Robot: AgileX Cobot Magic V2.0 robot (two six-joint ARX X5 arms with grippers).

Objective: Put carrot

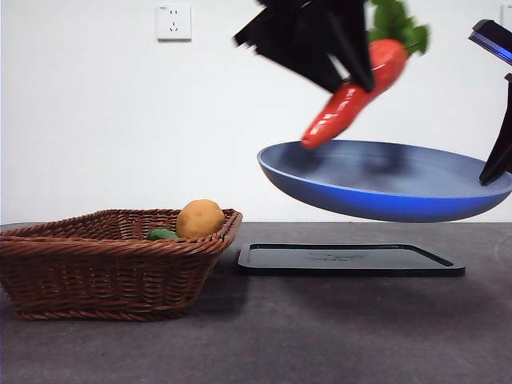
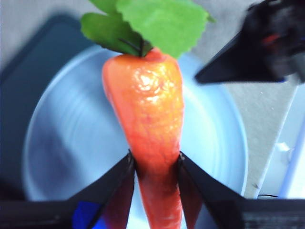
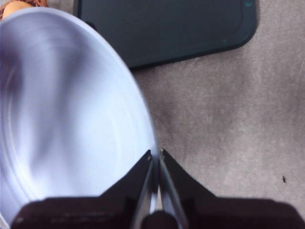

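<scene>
Nearest, a wicker basket (image 1: 112, 264) sits on the counter (image 1: 336, 336), with open counter beside it up to a flat black tray (image 1: 350, 260). Above the tray a blue pan (image 1: 384, 182) hangs, its rim pinched by the right gripper (image 3: 156, 157). The left gripper (image 1: 352, 76) is clamped on the carrot (image 1: 352, 96), tip angled down just over the pan.

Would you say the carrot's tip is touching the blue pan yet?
Cannot tell. In the front view the carrot, held by the left hand, has its tip level with the pan rim, its end in plain view.
</scene>
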